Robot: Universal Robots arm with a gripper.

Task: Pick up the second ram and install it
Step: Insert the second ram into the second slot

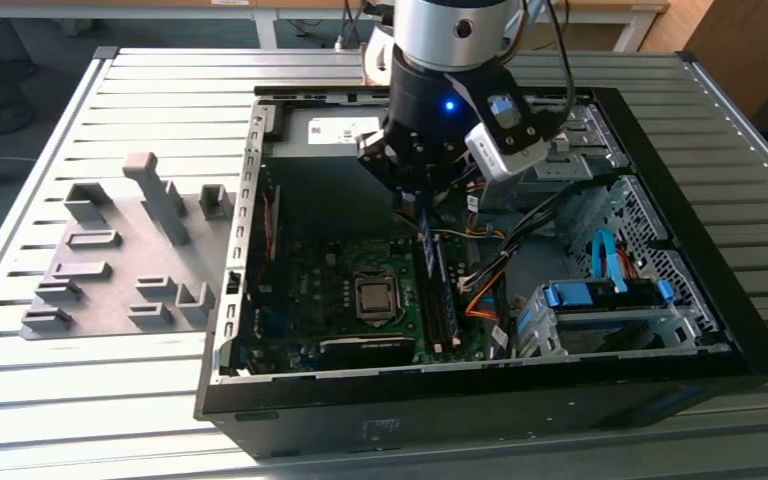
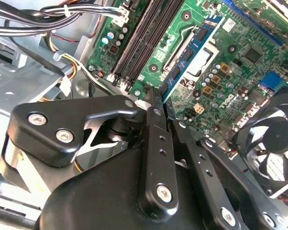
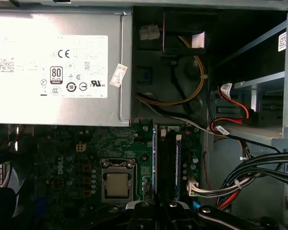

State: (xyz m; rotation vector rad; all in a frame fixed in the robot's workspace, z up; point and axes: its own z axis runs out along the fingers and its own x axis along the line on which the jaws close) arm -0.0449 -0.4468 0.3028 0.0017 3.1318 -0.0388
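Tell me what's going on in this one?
The robot arm has reached down into an open computer case lying on a slatted table. Its pincer sits low over the motherboard, right at the end of the second ram, a blue-green stick alongside the black memory slots. The stick is gripped, but whether it is fully seated can't be told.

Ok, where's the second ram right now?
In the second wrist view, the ram is held in the gripper's fingertips, beside the black slots.
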